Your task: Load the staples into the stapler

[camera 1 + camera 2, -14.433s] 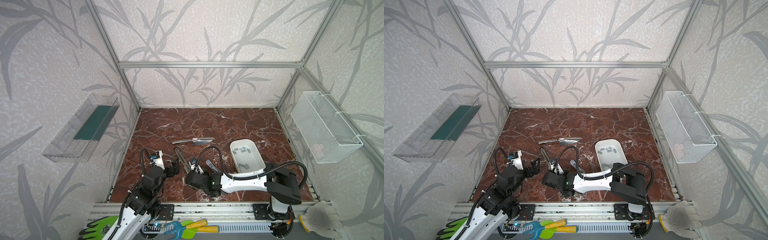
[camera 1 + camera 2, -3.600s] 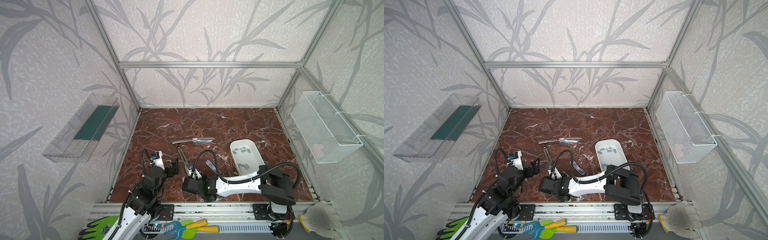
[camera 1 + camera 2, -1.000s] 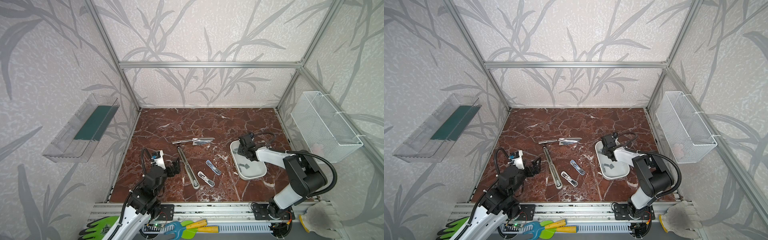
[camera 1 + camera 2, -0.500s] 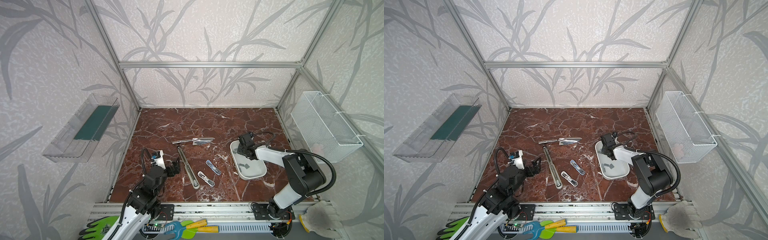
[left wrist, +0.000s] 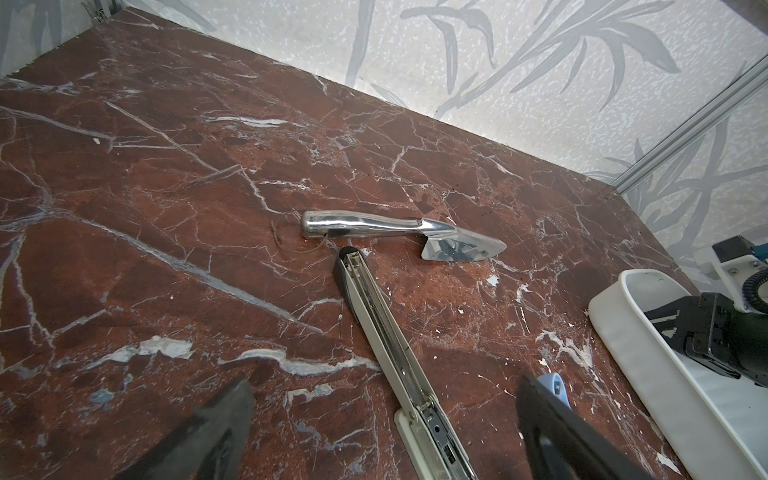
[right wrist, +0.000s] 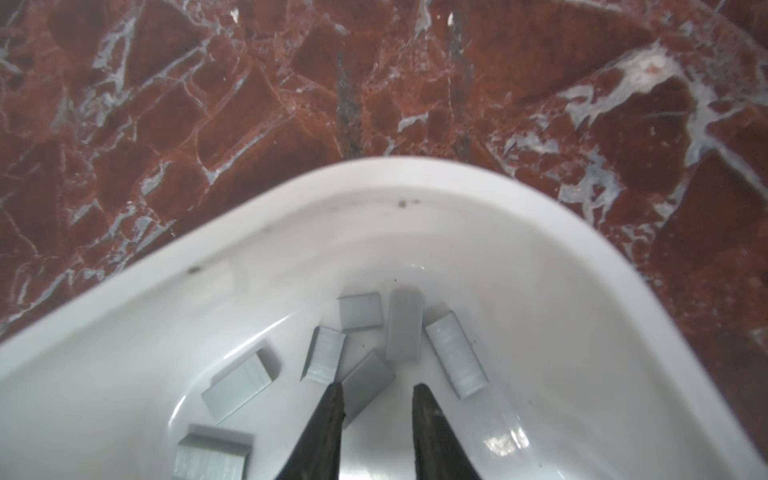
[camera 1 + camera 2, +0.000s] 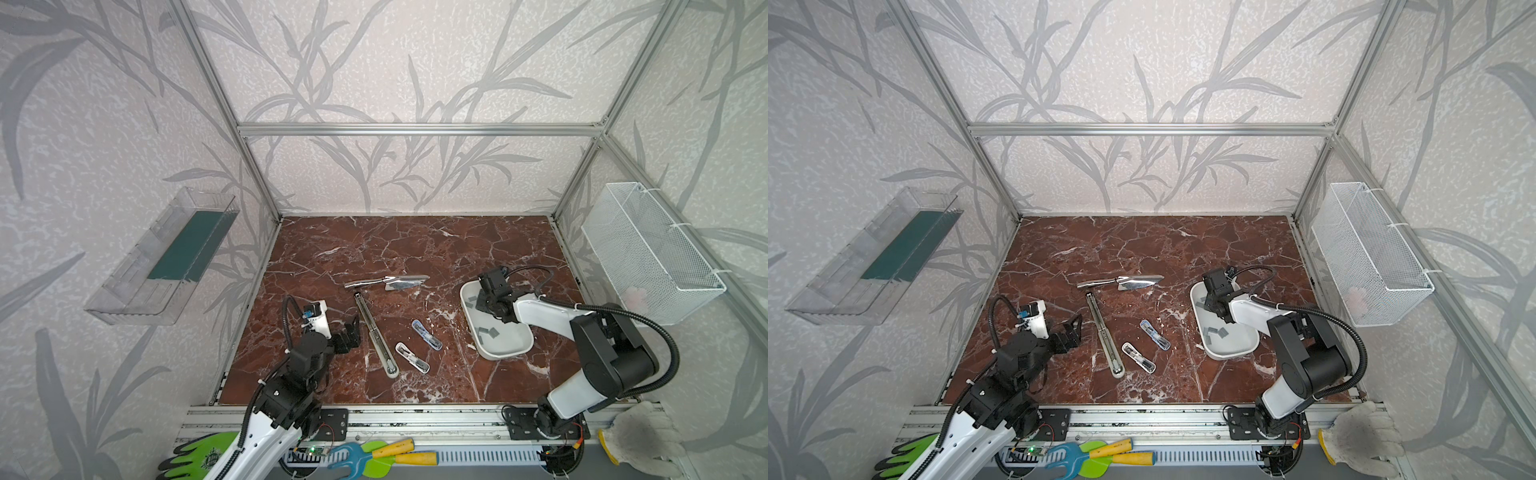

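White tray walls (image 6: 374, 195) hem right tool (image 6: 376, 388), slightly parted over staples (image 6: 455, 359); left tool (image 5: 382, 386) gapes.

Marble tabletop (image 7: 415, 249) bears long stapler (image 7: 375, 337), two small staplers (image 7: 427, 333), trowel (image 7: 386, 282), tray (image 7: 509, 336).

Open floor (image 7: 415, 241) behind the cake server (image 7: 386, 281); stapler (image 7: 374, 334) and dish (image 7: 513, 338) crowd the front.

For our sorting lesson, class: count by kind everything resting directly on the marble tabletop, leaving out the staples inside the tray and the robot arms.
Small staplers: 2
Long open stapler: 1
Silver cake server: 1
White tray: 1
Total: 5
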You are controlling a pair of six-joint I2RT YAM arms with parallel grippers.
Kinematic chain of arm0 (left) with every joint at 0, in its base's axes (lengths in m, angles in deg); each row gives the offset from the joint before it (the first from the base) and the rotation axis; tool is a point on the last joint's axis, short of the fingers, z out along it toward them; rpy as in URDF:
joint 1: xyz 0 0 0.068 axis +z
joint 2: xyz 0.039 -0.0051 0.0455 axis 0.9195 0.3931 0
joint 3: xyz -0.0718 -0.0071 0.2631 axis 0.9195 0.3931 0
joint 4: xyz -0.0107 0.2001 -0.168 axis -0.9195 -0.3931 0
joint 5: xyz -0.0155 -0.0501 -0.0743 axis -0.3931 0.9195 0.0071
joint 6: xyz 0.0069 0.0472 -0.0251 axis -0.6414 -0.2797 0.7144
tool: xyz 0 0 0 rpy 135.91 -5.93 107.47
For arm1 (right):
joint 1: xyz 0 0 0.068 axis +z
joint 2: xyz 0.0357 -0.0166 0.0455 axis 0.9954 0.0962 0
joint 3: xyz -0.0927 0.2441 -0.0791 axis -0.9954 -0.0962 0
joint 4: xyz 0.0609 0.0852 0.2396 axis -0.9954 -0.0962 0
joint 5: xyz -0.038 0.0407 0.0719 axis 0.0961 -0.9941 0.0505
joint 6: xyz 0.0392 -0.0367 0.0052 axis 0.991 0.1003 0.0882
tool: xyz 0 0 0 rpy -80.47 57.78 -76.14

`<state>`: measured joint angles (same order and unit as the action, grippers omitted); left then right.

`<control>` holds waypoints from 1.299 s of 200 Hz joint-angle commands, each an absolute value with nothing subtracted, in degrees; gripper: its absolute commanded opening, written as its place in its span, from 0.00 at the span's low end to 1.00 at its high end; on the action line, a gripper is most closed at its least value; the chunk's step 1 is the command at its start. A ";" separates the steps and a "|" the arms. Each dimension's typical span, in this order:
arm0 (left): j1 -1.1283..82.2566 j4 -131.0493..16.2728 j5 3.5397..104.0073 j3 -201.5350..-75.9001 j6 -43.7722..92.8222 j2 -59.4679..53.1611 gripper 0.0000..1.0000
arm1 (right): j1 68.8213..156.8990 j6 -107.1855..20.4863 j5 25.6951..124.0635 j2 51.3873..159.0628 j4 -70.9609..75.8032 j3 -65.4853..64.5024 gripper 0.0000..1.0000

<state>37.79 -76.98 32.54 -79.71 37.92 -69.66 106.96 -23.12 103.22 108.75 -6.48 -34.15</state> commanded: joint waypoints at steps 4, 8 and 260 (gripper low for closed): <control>37.96 -76.46 32.45 -79.28 37.82 -69.75 0.99 | 106.67 -22.70 102.75 106.91 -7.20 -35.07 0.31; 38.00 -76.46 32.45 -79.28 37.89 -69.76 0.99 | 106.63 -22.81 102.53 106.90 -6.93 -35.16 0.31; 38.02 -76.29 32.47 -79.27 37.76 -69.89 0.99 | 106.62 -23.17 99.45 108.49 -6.05 -33.54 0.31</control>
<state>37.79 -76.98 32.57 -79.71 37.90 -69.66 106.85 -23.05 98.87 107.86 -5.67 -34.89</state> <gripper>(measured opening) 0.991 0.314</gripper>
